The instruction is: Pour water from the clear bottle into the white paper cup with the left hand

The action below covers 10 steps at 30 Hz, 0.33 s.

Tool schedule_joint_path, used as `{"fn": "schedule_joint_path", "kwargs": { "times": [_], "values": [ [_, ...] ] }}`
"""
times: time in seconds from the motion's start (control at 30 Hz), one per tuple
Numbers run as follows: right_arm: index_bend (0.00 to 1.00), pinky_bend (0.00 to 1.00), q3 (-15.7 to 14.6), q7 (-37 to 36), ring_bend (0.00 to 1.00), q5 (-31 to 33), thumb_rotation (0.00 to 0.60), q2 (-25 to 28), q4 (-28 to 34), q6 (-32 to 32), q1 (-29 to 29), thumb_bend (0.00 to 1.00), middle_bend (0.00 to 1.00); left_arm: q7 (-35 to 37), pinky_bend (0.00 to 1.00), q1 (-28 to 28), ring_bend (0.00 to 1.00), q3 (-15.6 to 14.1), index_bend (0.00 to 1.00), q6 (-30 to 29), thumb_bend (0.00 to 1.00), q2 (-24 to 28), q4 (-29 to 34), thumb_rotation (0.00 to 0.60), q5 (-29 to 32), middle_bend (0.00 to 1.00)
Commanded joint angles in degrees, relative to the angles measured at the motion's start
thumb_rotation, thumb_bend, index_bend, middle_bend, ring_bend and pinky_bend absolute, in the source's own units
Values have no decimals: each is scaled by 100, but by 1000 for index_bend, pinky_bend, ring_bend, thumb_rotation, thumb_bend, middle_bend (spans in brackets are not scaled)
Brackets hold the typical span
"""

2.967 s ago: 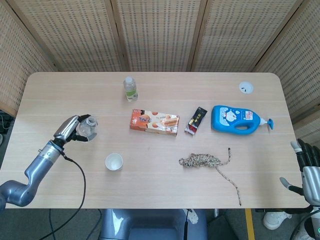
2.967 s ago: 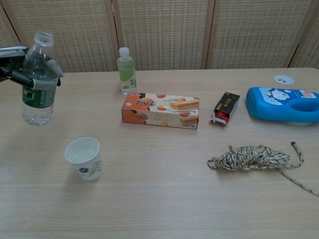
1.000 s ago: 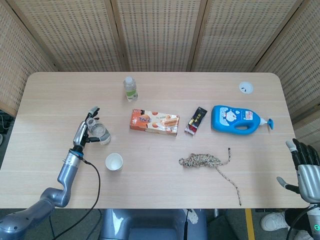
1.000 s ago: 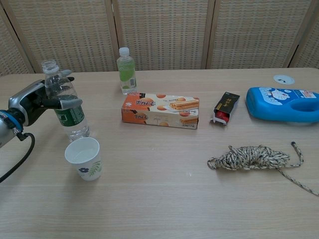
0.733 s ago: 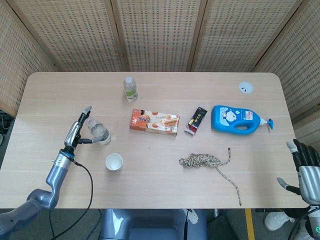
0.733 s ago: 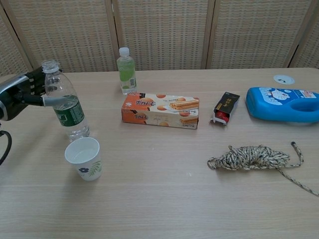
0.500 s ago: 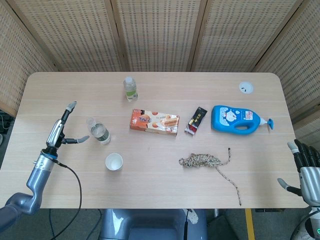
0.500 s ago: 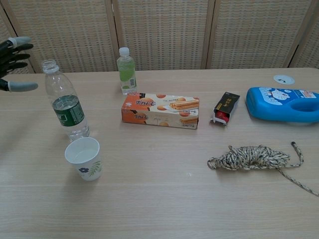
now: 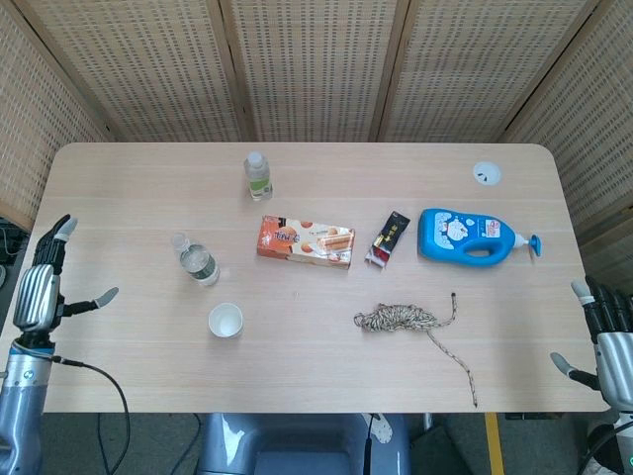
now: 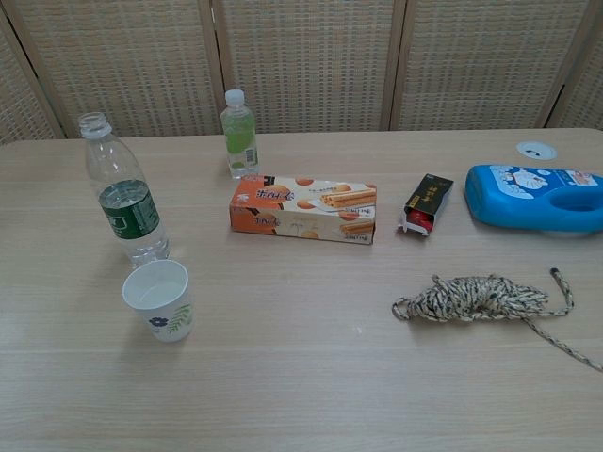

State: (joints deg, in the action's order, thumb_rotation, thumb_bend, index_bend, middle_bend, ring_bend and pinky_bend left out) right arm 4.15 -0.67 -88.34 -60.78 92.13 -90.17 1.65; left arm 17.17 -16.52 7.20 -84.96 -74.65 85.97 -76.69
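The clear bottle (image 9: 195, 260) (image 10: 122, 194), uncapped with a green label, stands upright on the table by itself. Just in front of it sits the white paper cup (image 9: 226, 321) (image 10: 158, 299), upright, with a little flower print. My left hand (image 9: 42, 288) hangs at the table's left edge, well away from the bottle, fingers spread and holding nothing. At the bottom right corner of the head view my right hand (image 9: 605, 332) is off the table with its fingers apart and nothing in it. Neither hand shows in the chest view.
A small green-label bottle (image 9: 258, 175) stands at the back. An orange snack box (image 9: 306, 241), a black packet (image 9: 388, 238), a blue detergent bottle (image 9: 471, 236) and a coil of rope (image 9: 401, 319) lie across the middle and right of the table.
My left hand set the bottle down behind the cup, let go of it, and drew back to the table's left edge. It has left the chest view.
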Motion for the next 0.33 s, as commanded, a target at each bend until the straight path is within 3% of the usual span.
{"fn": "schedule_joint_path", "kwargs": {
  "times": [0.03, 0.17, 0.33],
  "values": [
    [0, 0, -10, 13, 0, -41, 600, -2, 0, -32, -9, 0, 0, -1958, 0, 747, 0, -199, 0, -691, 122, 918, 1722, 600, 674, 0],
    [0, 0, -16, 33, 0, -115, 600, -27, -19, -107, -24, 0, 0, -2495, 0, 891, 0, -434, 0, -768, 129, 1080, 2047, 600, 510, 0],
    [0, 0, -7, 101, 0, -136, 600, -69, -48, -158, -35, 0, 0, -2670, 0, 973, 0, -582, 0, -700, 146, 1112, 1917, 600, 320, 0]
  ]
}}
